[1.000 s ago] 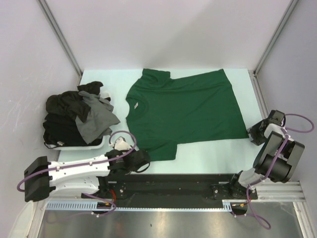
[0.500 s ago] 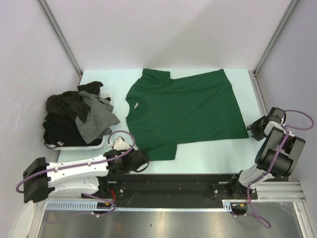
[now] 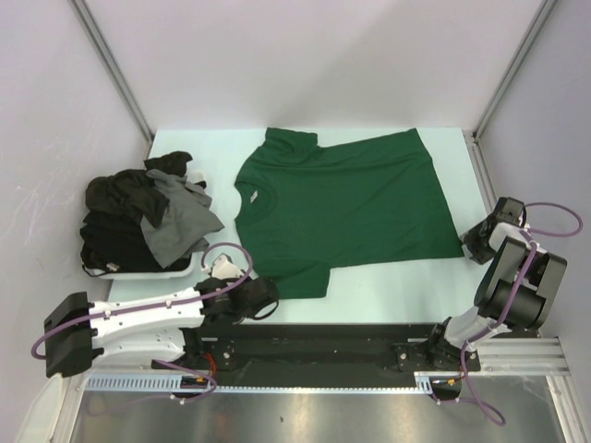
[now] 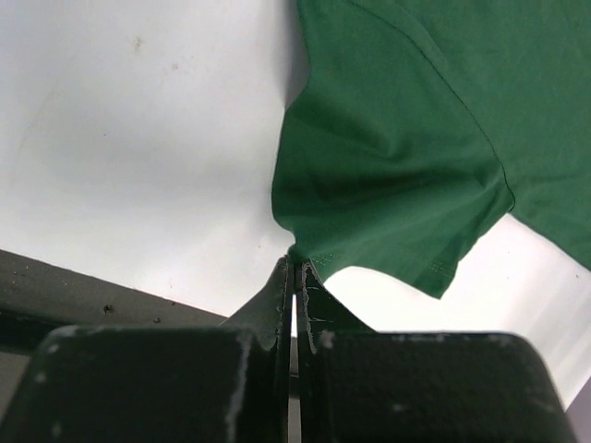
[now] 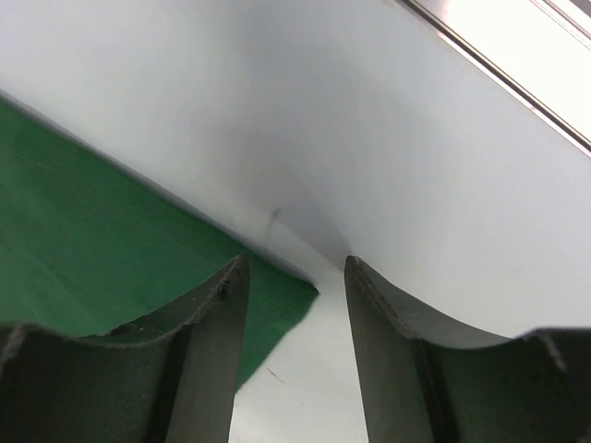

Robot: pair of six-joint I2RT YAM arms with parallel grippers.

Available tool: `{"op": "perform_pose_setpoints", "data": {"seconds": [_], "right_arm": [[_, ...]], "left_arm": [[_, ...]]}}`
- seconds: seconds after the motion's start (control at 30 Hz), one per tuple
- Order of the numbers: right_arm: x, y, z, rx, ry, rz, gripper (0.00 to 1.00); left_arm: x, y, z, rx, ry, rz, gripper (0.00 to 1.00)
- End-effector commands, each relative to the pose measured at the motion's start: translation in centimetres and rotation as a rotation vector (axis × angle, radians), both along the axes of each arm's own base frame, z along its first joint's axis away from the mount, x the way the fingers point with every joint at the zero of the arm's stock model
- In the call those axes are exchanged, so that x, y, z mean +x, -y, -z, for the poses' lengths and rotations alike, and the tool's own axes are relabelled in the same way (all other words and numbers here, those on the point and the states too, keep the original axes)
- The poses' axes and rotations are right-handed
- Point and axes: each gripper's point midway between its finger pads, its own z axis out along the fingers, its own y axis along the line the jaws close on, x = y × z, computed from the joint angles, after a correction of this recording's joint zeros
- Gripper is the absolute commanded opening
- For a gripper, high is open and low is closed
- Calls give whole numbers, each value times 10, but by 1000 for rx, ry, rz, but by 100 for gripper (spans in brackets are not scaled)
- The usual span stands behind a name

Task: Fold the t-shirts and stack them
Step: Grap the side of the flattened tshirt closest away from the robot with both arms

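Across the middle of the counter (image 3: 406, 288), seen from overhead, the green t-shirt (image 3: 351, 208) lies spread flat, collar toward 9 o'clock and hem toward 3 o'clock. A small white neck label (image 3: 250, 197) shows inside the collar. At 9 o'clock from it, a white tray (image 3: 152, 270) holds the black and grey t-shirts (image 3: 138, 217) in a loose heap, close beside the green one but not touching it. The left arm lies low along the near edge, and the left claw (image 3: 275, 297) sits at the shirt's near sleeve, around 7 o'clock of the garment. The right claw (image 3: 471, 247) sits at the near hem corner, around 4 o'clock of the garment.

Looking from the left wrist, the left claw (image 4: 294, 268) is closed, its two fingers pressed together with only a hairline slit between them. The tips meet the corner of the green t-shirt's (image 4: 397, 138) sleeve, whose stitched hem runs off toward 4 o'clock. Whether any cloth is nipped between the fingers cannot be told. Bare counter (image 4: 138, 166) fills the 10 o'clock side.

Looking from the right wrist, the right claw (image 5: 294, 268) stands open, fingers well apart. The pointed hem corner of the green t-shirt (image 5: 92, 240) lies flat on the counter (image 5: 369, 138), reaching in from 8 o'clock to the gap between the fingers.
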Motion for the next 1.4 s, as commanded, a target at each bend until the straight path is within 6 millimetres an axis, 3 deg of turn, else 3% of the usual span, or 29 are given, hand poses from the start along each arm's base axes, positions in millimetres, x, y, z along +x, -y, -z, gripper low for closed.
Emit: {"op": "perform_pose_setpoints", "data": {"seconds": [0.0, 0.27, 0.47, 0.7, 1.17, 1.2, 1.3, 1.33, 1.37], "right_arm": [[-58, -13, 25, 41, -216, 39, 52], [-44, -31, 31, 90, -171, -26, 52], [-47, -32, 41, 75, -218, -35, 50], [-51, -34, 43, 67, -248, -58, 36], [-46, -47, 47, 78, -263, -121, 36], [-46, -46, 47, 76, -262, -119, 35], [-45, -47, 47, 84, -264, -120, 15], [-44, -47, 46, 85, -260, -121, 3], [-43, -48, 47, 91, -260, -120, 0]], "left_arm": [[8, 0, -7, -6, 35, -10, 0], [7, 1, -6, -7, 30, -6, 0], [6, -3, -3, -6, 25, -14, 0], [6, -4, -3, -9, 24, -21, 0], [6, -5, -2, -10, 21, -28, 0], [6, -5, -1, -7, 20, -29, 0], [6, -6, -1, -8, 20, -30, 0], [6, -6, -1, -8, 20, -30, 0], [6, -6, -1, -9, 21, -30, 0]]}}
